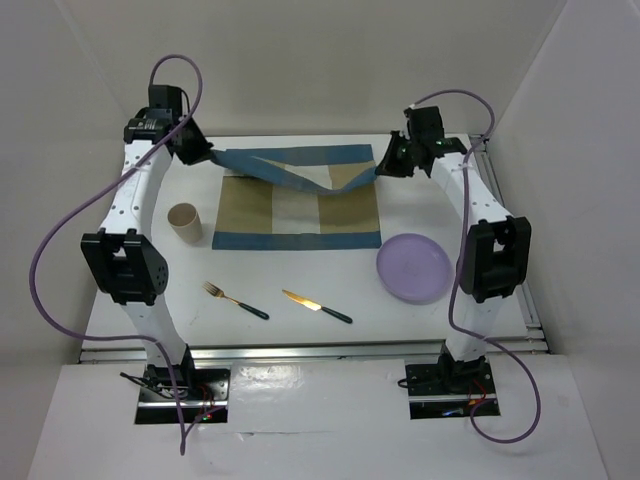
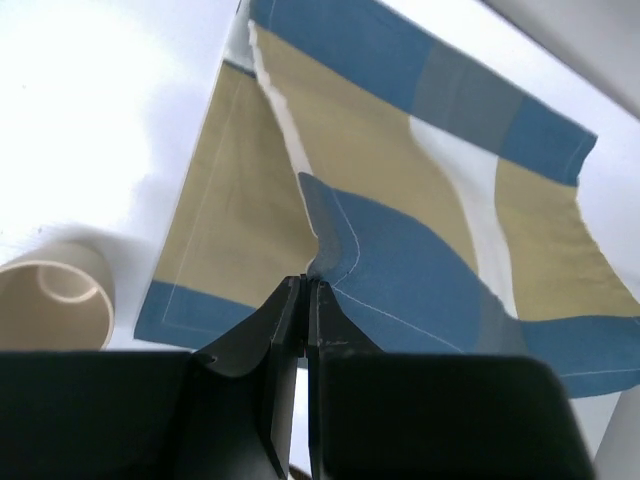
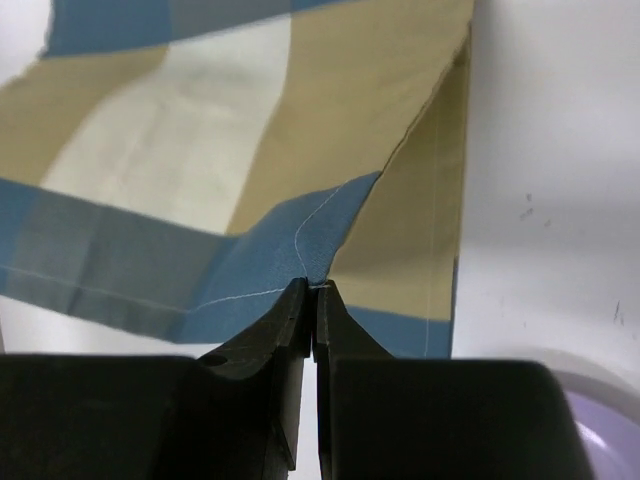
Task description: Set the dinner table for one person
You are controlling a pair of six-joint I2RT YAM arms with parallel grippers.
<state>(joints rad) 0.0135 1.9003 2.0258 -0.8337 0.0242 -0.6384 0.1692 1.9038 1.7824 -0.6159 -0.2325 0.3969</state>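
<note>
A blue, beige and white striped placemat lies on the white dinner table, the free edge of its folded upper layer lifted. My left gripper is shut on the left free corner of the placemat's upper layer. My right gripper is shut on the right free corner of the placemat's upper layer. The upper layer's free blue strip hangs between them above the table. A beige cup lies left of the mat and also shows in the left wrist view. A lilac plate, a fork and a knife lie nearer the front.
White walls enclose the table on three sides. An aluminium rail runs along the front edge and another along the right edge. Purple cables loop off both arms.
</note>
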